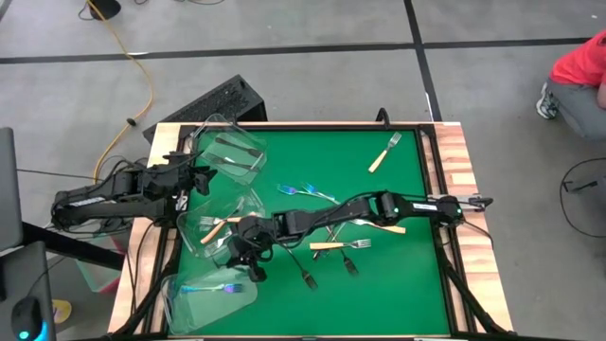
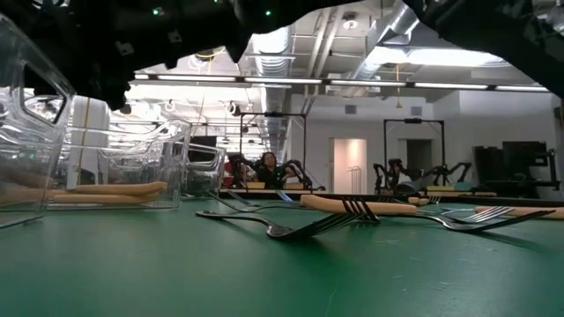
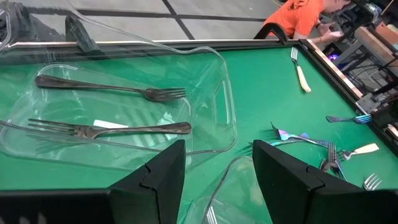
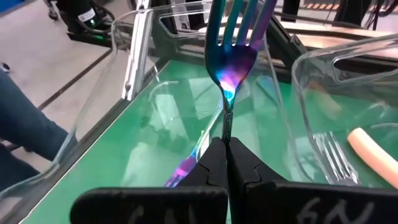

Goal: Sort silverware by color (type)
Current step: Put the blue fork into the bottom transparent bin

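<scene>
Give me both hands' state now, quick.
Left hand: open, empty, by the tub of grey forks.
Right hand: shut on an iridescent fork.

Three clear tubs (image 1: 230, 152) — two grey forks (image 3: 112, 90) in far tub.

Right arm: reaches from the table's right edge across toward the left side, forearm low and nearly level. Right gripper (image 4: 227, 163): fingers (image 4: 208, 165) pressed together, clamped on the neck of an iridescent fork (image 4: 235, 59), tines pointing away from the wrist. Left arm: lies along the table's left edge, extended inward. Left gripper (image 3: 217, 171): fingers (image 3: 163, 174) spread apart, nothing between them.
</scene>
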